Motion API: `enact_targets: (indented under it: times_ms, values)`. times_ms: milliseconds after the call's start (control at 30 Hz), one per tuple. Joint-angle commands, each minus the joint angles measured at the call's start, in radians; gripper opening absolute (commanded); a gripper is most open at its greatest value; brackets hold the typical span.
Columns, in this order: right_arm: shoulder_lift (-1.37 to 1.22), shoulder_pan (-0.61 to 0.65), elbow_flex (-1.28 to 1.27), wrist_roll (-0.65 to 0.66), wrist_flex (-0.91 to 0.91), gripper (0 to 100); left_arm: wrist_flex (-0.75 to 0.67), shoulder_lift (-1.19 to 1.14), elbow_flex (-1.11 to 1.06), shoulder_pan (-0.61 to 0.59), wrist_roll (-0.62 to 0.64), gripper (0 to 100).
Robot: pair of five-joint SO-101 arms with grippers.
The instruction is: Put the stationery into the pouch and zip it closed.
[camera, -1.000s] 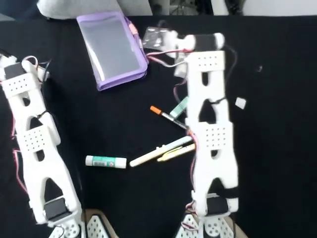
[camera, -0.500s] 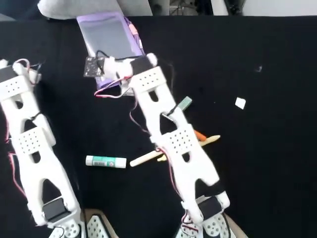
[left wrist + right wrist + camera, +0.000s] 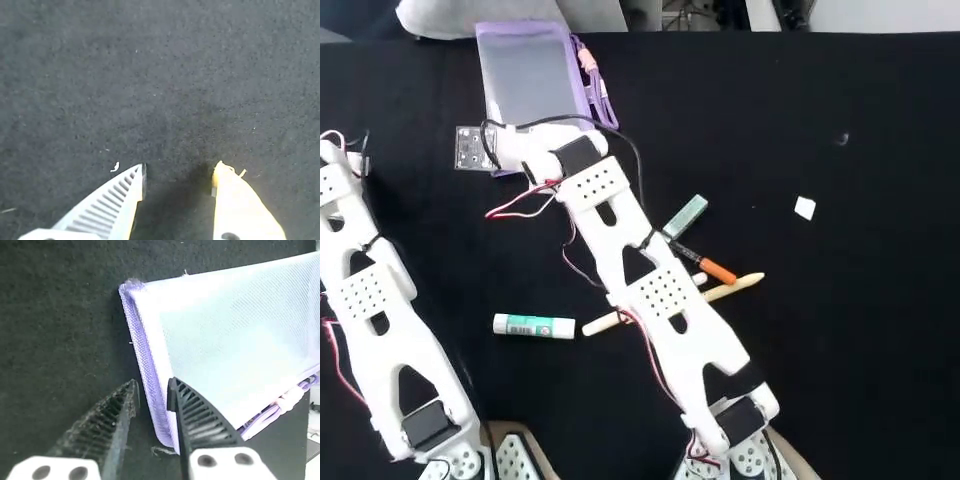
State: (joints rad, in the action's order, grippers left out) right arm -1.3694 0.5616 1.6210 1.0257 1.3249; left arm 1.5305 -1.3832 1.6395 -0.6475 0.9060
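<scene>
The purple pouch with a clear mesh front lies at the back of the table, its zip side to the right. My right gripper is at the pouch's near left corner. Up close, the right gripper is open a little, and the pouch's purple hem runs between its jaws. On the table lie a glue stick, a teal marker, an orange-capped pen and a pale yellow pencil. My left gripper hangs open over bare black cloth at the far left.
The right arm stretches diagonally over the middle of the table and covers part of the pens. A small white scrap lies at the right. The left arm runs along the left edge.
The right arm swung left from beside the pouch's right edge to its near left corner. The pens stayed where they were. The left arm drifted slightly left.
</scene>
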Motion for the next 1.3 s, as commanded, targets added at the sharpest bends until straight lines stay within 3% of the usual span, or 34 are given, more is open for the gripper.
enact_targets:
  times_ms: [0, 300, 500, 867, 1267]
  values:
    - [0.031, 0.015, 0.053, -0.005, -0.011, 10.6, -0.012, 0.015, 0.025, -0.012, 0.006, 23]
    - [-0.079, 0.028, 0.056, 0.02, -0.18, 10.8, -0.014, 0.015, 0.025, -0.012, 0.006, 23]
    - [-0.082, 0.031, 0.058, 0.02, -0.192, 19.2, -0.014, 0.015, 0.025, -0.01, 0.006, 23]
    - [-0.09, 0.035, 0.056, 0.02, -0.385, 19.1, -0.014, 0.015, 0.025, -0.01, 0.006, 23]
    - [-0.091, 0.052, 0.048, 0.021, -0.275, 19.1, -0.014, 0.015, 0.025, -0.01, 0.006, 23]
